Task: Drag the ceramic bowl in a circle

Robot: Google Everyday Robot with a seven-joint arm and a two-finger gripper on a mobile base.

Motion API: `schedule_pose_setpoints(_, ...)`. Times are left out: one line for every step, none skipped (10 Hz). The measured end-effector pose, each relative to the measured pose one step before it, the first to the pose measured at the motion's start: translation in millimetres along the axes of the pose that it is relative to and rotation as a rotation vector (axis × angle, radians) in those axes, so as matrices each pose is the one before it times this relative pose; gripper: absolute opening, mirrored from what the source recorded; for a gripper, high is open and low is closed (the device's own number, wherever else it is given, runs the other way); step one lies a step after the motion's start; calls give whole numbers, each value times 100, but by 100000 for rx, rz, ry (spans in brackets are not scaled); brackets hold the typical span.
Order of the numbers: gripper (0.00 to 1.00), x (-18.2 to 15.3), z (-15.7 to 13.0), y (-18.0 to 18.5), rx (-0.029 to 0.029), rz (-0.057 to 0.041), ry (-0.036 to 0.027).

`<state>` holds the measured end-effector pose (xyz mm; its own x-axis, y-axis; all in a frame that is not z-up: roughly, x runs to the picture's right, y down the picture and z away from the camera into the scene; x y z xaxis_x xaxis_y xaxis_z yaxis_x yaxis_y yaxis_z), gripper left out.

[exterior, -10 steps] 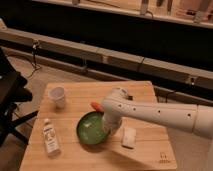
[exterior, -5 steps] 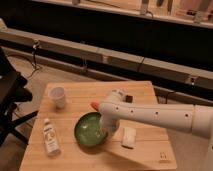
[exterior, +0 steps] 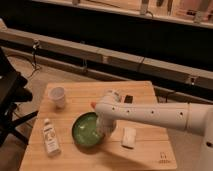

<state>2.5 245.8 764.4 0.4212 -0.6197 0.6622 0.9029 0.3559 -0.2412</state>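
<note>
The ceramic bowl (exterior: pixel 87 131) is a round shallow green dish with a dark rim, sitting on the wooden table (exterior: pixel 80 95) at its front middle. My white arm reaches in from the right, and my gripper (exterior: pixel 106 129) comes down at the bowl's right rim, touching or just inside it. The arm's wrist covers the gripper's tips and part of the rim.
A small white cup (exterior: pixel 58 96) stands at the table's back left. A clear bottle (exterior: pixel 49 138) lies at the front left. A white flat object (exterior: pixel 129 137) lies right of the bowl. A small dark object (exterior: pixel 128 99) sits at the back. A black chair (exterior: pixel 10 95) stands left.
The bowl has slid a little toward the table's front left, together with my gripper at its right rim.
</note>
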Motion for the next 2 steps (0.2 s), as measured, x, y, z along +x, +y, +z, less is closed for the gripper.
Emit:
schedule_pose_setpoints(8, -3, 38, -65, 15, 207, -188)
schedule_pose_setpoints(8, -54, 59, -140, -113, 412, -292)
